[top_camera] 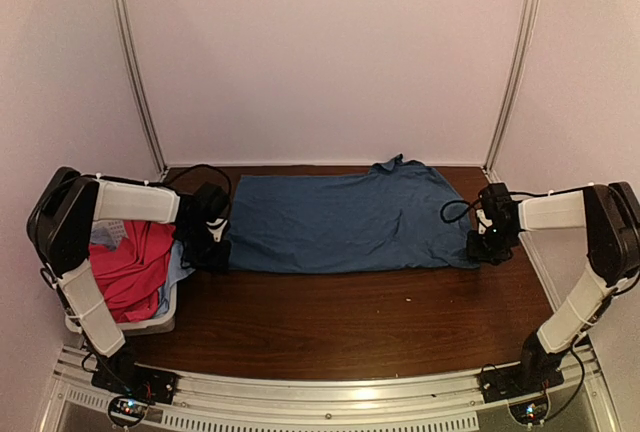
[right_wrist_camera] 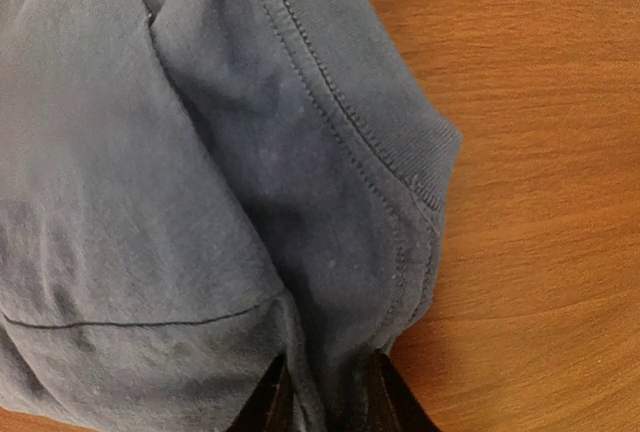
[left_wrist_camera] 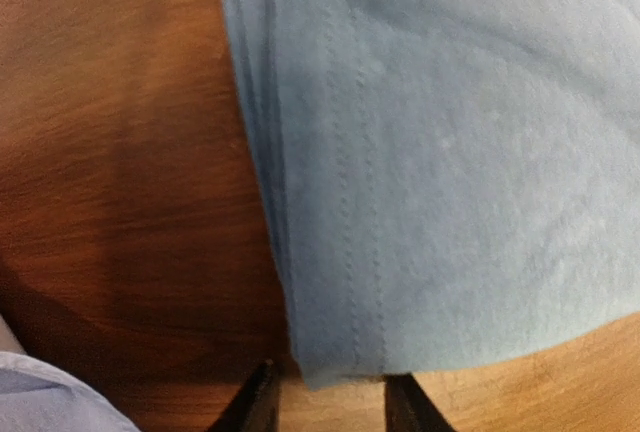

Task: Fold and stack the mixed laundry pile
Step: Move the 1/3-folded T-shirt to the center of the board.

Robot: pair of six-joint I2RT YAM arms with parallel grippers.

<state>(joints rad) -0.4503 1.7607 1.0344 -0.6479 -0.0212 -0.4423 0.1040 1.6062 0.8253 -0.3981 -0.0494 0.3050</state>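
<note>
The dark blue T-shirt (top_camera: 340,222) lies spread flat across the far half of the brown table. My left gripper (top_camera: 215,247) is at its left end. In the left wrist view its jaws (left_wrist_camera: 335,407) stand open with the shirt's hemmed corner (left_wrist_camera: 340,352) lying flat between the fingertips. My right gripper (top_camera: 478,245) is at the shirt's right end. In the right wrist view (right_wrist_camera: 330,402) it is shut on bunched cloth by the ribbed collar (right_wrist_camera: 400,142). The magenta-pink shirt (top_camera: 130,267) and the pale light-blue cloth (top_camera: 176,270) lie in the basket at the left.
The white slotted basket (top_camera: 150,327) stands at the table's left edge beside the left arm. Pale walls with metal rails close in the back and sides. Bare brown tabletop (top_camera: 360,322) lies between the shirt and the arm bases.
</note>
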